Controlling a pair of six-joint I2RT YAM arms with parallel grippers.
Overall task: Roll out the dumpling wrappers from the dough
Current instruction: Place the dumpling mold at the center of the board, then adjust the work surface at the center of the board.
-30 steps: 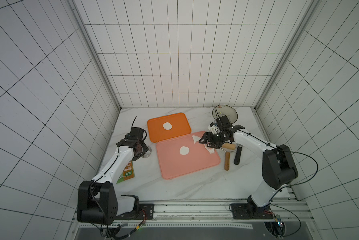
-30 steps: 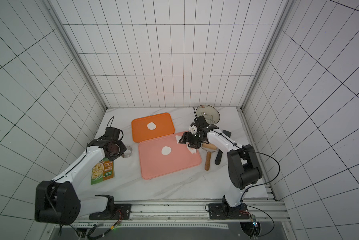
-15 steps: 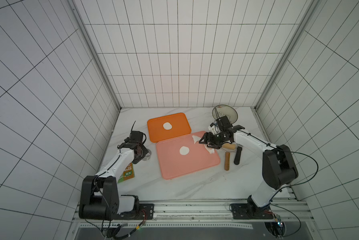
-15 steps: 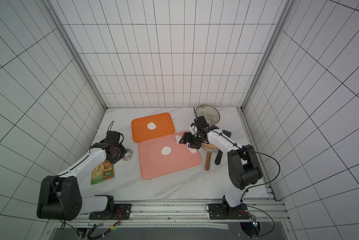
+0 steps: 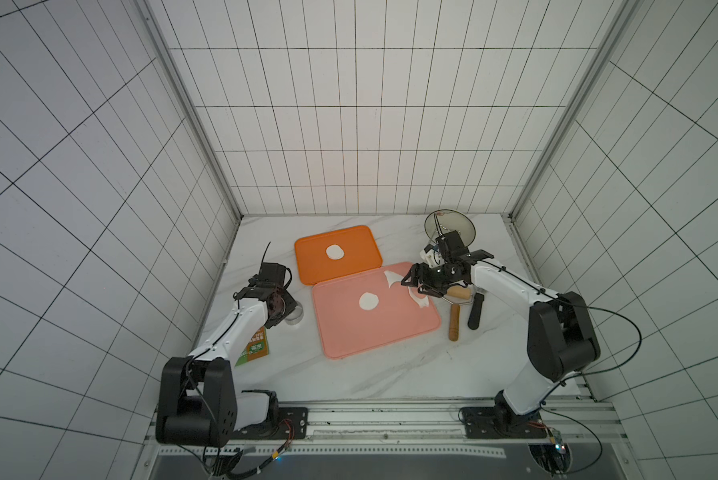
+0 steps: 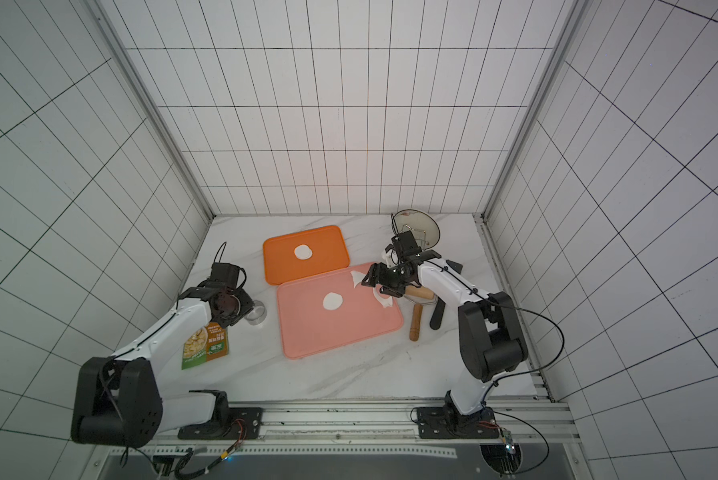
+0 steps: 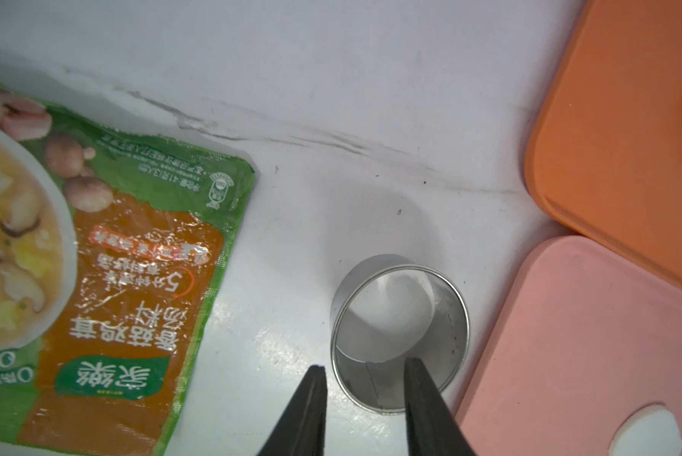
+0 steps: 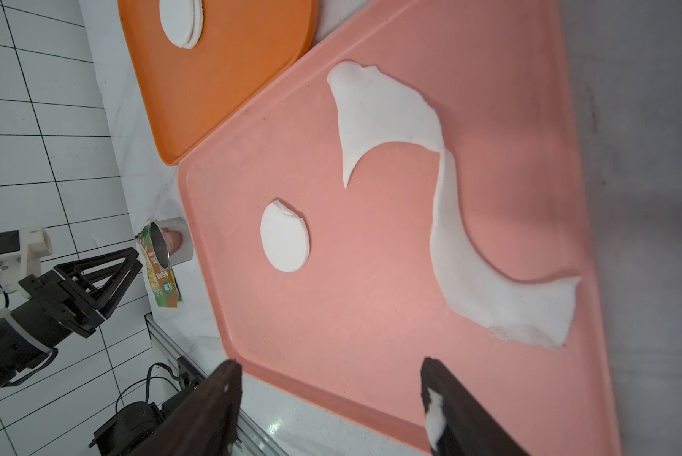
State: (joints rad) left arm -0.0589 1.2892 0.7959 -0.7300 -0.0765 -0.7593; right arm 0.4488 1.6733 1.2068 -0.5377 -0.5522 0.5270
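Status: partway. Finished dumpling wrappers [image 8: 181,19] sit on the orange tray [image 5: 328,272]. One more cut disc [image 8: 285,237] lies mid pink tray [image 5: 374,336], not yet moved over. The leftover dough [image 8: 446,221] is a ragged curved strip along the pink tray's far-right side, flat on the surface. My guess at what's left: shift the disc, ball up the strip, re-roll, cut again.

Claws:
- left claw [image 7: 364,364]: tips spread, straddling the near wall of the ring cutter [image 7: 448,312], one tip outside and one over the inside, visible gap, not clamping. Cutter stands on the marble between the soup packet [image 7: 134,276] and the pink tray.
- right claw [image 8: 330,361]: spread wide above the pink tray's far-right part, nothing between the tips. White dough smear [image 8: 434,414] stuck on one fingertip.

View differences:
- Right wrist shows layered edges on the orange-tray pile, so looks like two discs at least. Both top views show just one white spot [image 5: 335,252].
- In both top views my right claw covers the strip's middle, so it reads as two scraps. The wrist view shows one continuous piece.
- In a top view my left wrist partly hides the cutter [image 5: 295,319]. Only the left wrist view shows the straddle.
- Rolling pin [image 5: 454,324] shows only in the top views, on the marble just right of the pink tray.
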